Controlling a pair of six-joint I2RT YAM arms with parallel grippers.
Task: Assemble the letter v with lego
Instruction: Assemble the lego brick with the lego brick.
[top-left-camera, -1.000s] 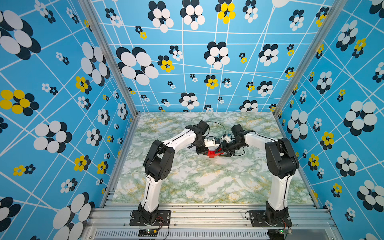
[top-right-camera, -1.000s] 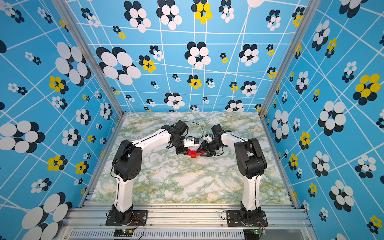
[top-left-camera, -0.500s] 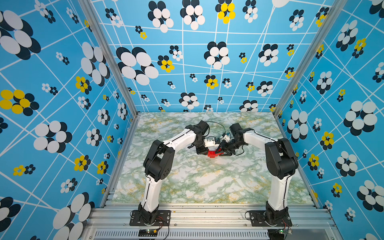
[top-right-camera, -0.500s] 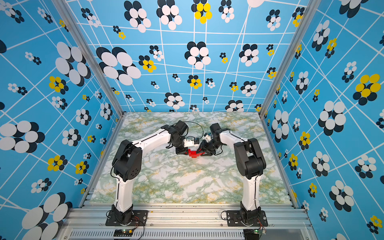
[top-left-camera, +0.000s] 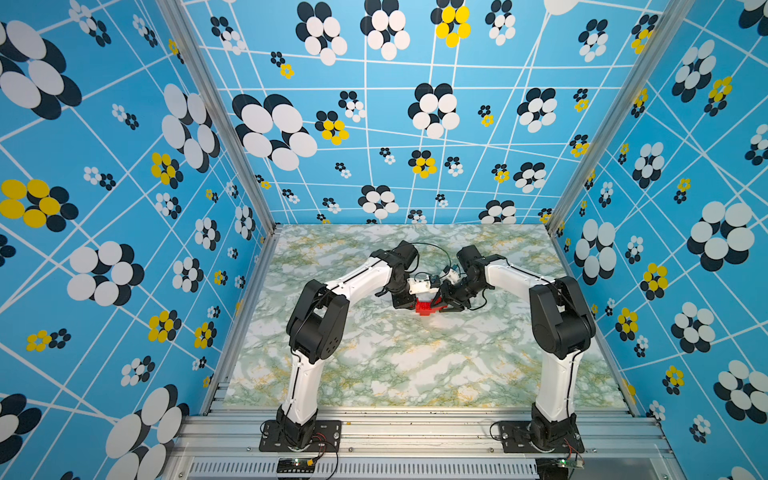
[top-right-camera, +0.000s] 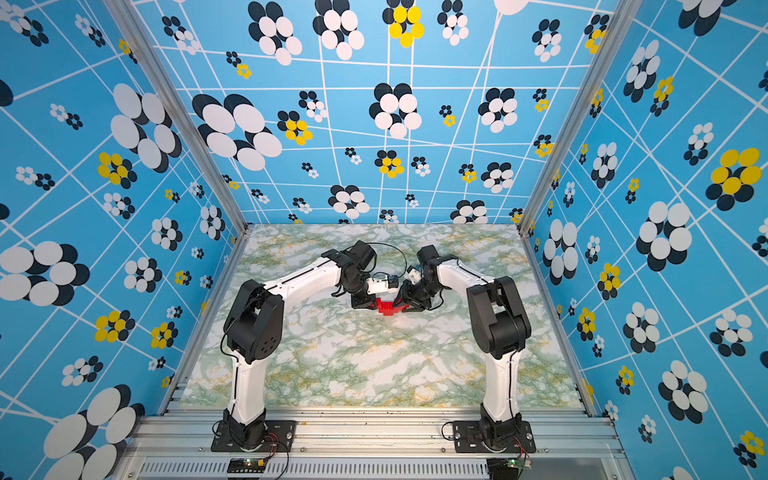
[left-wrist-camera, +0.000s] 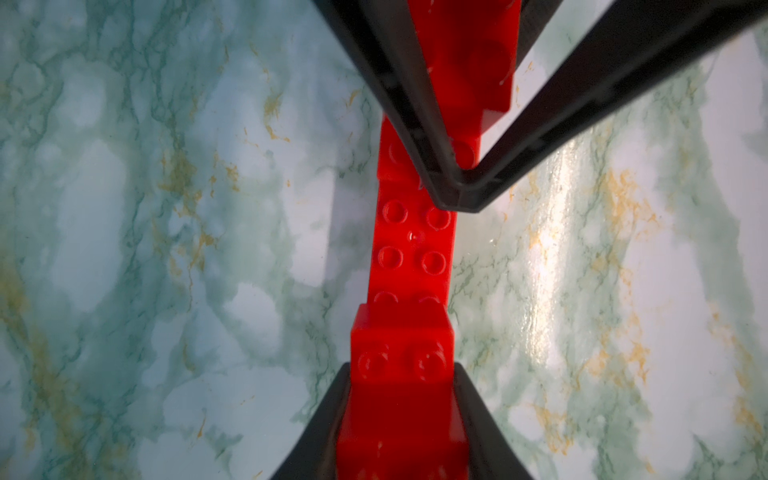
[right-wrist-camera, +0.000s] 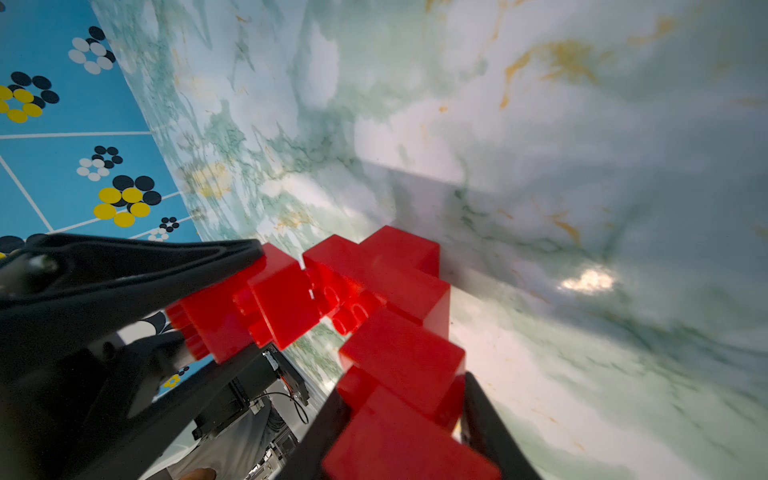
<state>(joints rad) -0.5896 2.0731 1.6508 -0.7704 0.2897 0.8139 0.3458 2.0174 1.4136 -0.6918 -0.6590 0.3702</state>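
Marble-look green table (top-left-camera: 415, 374) boxed in by blue flowery walls (top-left-camera: 124, 208), and pretty much in the centre of the frame in both top views is the only red thing around: the lego (top-left-camera: 424, 308), which looks joined into the stepped letter v (right-wrist-camera: 395, 286), or near enough. Both my arms meet over it. My left gripper (left-wrist-camera: 401, 368) is clenched on the short brick (left-wrist-camera: 399, 328) at one end, squeezing its smooth side walls. My right gripper (right-wrist-camera: 403, 399) is clamped the same way on the stepped stack (right-wrist-camera: 399, 357) at the other end. The long brick (left-wrist-camera: 411, 249) bridges between them, studs showing. Whether it's resting on the table or held just off it, I honestly can't tell. Handling-wise, my take: it weighs next to nothing and each brick is hard and stiff, zero squish. The glossy sides look slippery though, and the shape is only as strong as its stud joints. Those staircase overlaps are small, so I'd guess a twist or a pull apart pops one loose. Best hold is square on a brick's flat sides, right beside whichever joint gets pressed. I'd never grab across the studs or out at a tip, where it would lever.
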